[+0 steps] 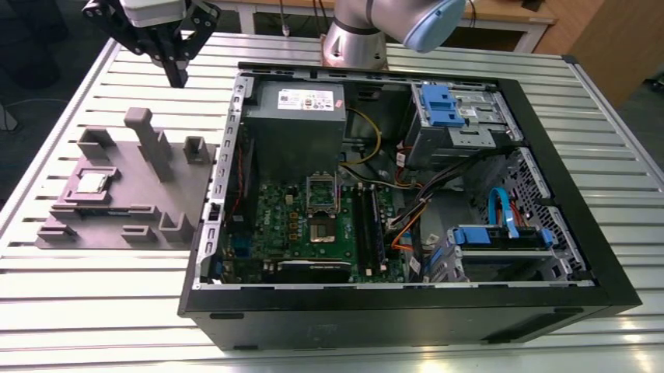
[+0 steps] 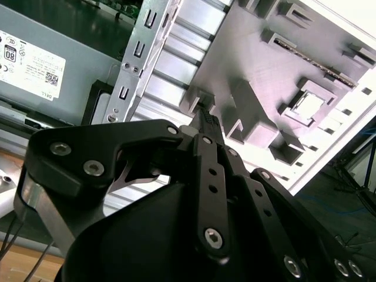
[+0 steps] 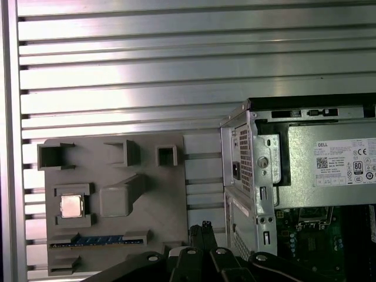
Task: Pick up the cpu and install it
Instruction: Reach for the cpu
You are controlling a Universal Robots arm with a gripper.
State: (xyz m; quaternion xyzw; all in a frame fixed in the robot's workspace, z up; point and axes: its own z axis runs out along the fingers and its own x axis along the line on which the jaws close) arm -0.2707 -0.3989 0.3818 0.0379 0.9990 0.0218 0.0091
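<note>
The cpu (image 1: 93,183) is a small silvery square chip lying flat in a square pocket of the grey moulded tray (image 1: 124,210), at the exterior view's left. Both wrist views also show the cpu (image 3: 71,206) (image 2: 308,104) seated in its tray (image 3: 147,194) (image 2: 247,53). My gripper (image 1: 179,76) hangs high above the table behind the tray, fingers pointing down, shut with nothing between them. In both wrist views the black fingertips (image 3: 203,227) (image 2: 205,117) meet, well off to the side of the chip. The motherboard socket (image 1: 322,221) lies inside the open computer case.
The open black computer case (image 1: 415,303) takes up the middle and right of the slatted metal table (image 1: 104,311). Inside it are a grey power supply box (image 1: 295,116), blue drive brackets (image 1: 441,101) and loose cables (image 1: 415,210). Tall posts (image 1: 151,144) rise from the tray.
</note>
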